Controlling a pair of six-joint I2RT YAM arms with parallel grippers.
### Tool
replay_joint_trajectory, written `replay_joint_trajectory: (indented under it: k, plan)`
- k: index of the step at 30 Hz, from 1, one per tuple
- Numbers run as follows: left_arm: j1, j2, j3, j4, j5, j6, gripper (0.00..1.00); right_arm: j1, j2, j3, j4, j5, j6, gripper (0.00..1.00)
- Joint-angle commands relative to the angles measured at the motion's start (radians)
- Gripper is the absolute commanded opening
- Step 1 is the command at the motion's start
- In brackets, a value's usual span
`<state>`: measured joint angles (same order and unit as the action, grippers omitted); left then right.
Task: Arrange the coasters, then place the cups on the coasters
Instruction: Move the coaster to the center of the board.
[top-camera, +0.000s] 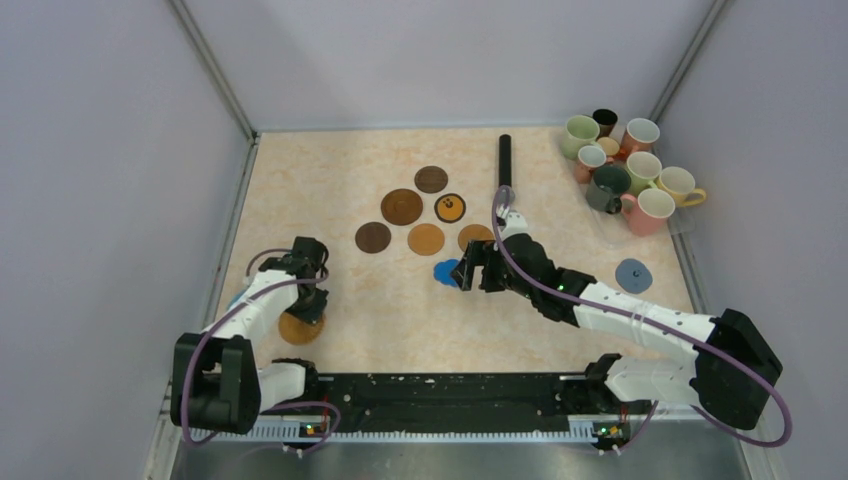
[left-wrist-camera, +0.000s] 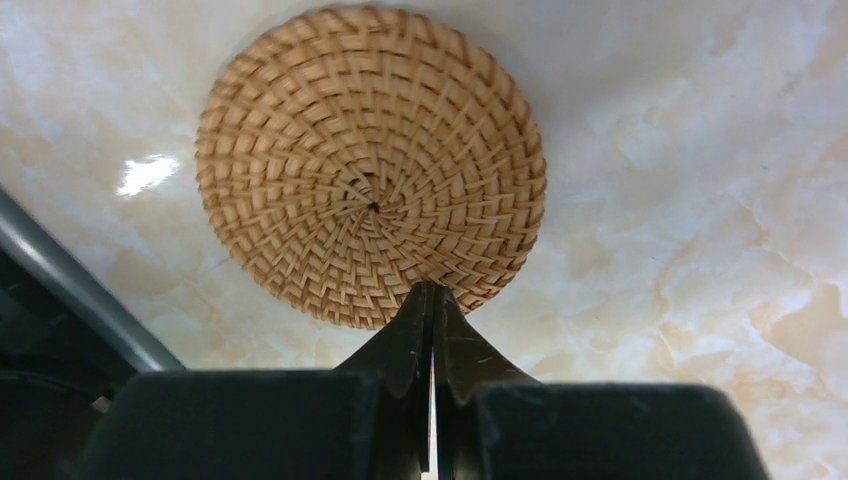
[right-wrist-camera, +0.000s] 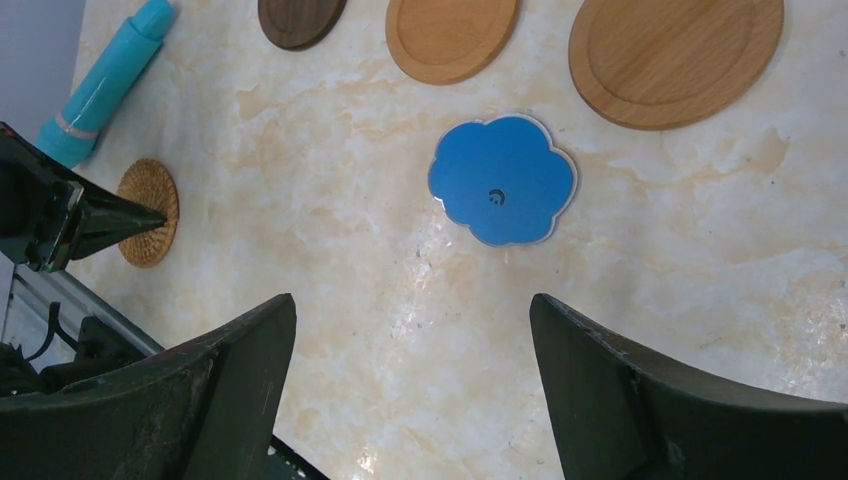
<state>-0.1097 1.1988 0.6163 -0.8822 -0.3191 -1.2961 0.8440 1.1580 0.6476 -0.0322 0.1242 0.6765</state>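
Round woven coaster (left-wrist-camera: 370, 165), perhaps rattan

The woven coaster (left-wrist-camera: 370, 165) is tan with a spiralling basket weave. The flower-shaped coaster (right-wrist-camera: 502, 180) is bright blue with a pale rim. The table (left-wrist-camera: 700, 200) is cream marble veined with beige. The tube (right-wrist-camera: 105, 80) is turquoise with a pale band.

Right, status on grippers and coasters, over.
Left gripper shut, tip at woven coaster edge. Right gripper open over blue coaster. Cups clustered far right, none placed.
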Motion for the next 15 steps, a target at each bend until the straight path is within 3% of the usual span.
replay_joint_trajectory:
  k: [1, 15]
  plan:
    - [0.004, -0.035, -0.016, 0.11, 0.085, 0.074, 0.0, 0.001, -0.001, 0.014, 0.003, 0.017, -0.009, 0.86]
    - [-0.012, -0.024, -0.061, 0.275, 0.287, 0.189, 0.0, 0.001, 0.043, 0.02, 0.017, 0.002, 0.0, 0.85]
